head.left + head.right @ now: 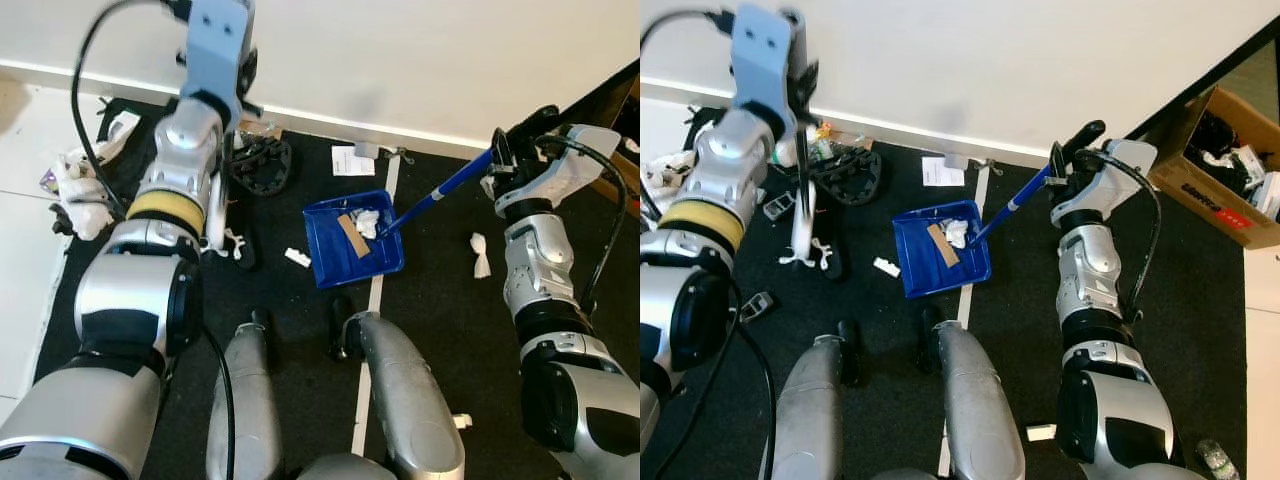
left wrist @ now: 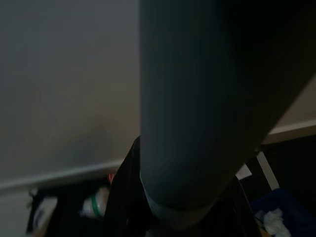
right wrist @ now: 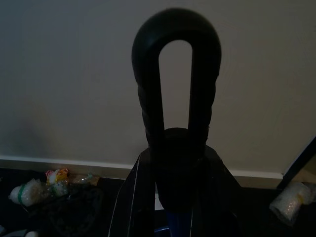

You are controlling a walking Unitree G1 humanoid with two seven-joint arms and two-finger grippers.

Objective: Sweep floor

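Gripping: my right gripper [image 1: 1072,150] is clenched on the black looped grip at the top of the blue dustpan handle [image 1: 1025,200], high on my right side.
Right wrist: the black loop [image 3: 175,84] rises between my fingers against the pale wall.
Left gripper [image 1: 205,25]: raised near the wall by a grey pole [image 2: 207,98] that crosses close before the wrist camera; I cannot tell whether those fingers are clenched or released.
Dustpan handle: the handle slants down to my left from the gripper, and its lower end joins the blue dustpan [image 1: 330,262].
Dustpan: flat on the dark floor [image 1: 440,300] just ahead of my legs, its right edge touching the white floor line [image 1: 373,300].
Caught litter: a white crumpled scrap [image 1: 367,222] and a tan strip [image 1: 352,236] lie in the pan.
Loose litter: a small white piece [image 1: 297,257] just left of the pan, a white wad [image 1: 481,254] well to its right, a paper slip [image 1: 351,160] near the baseboard.
Left edge: a black plastic basket [image 1: 262,165], white bits and a heap of crumpled waste [image 1: 85,190] crowd the floor's left border.
Right edge: a cardboard box [image 1: 1220,175] stands past the dark floor's corner.
Open room: bare dark floor stretches between the pan and my right arm.
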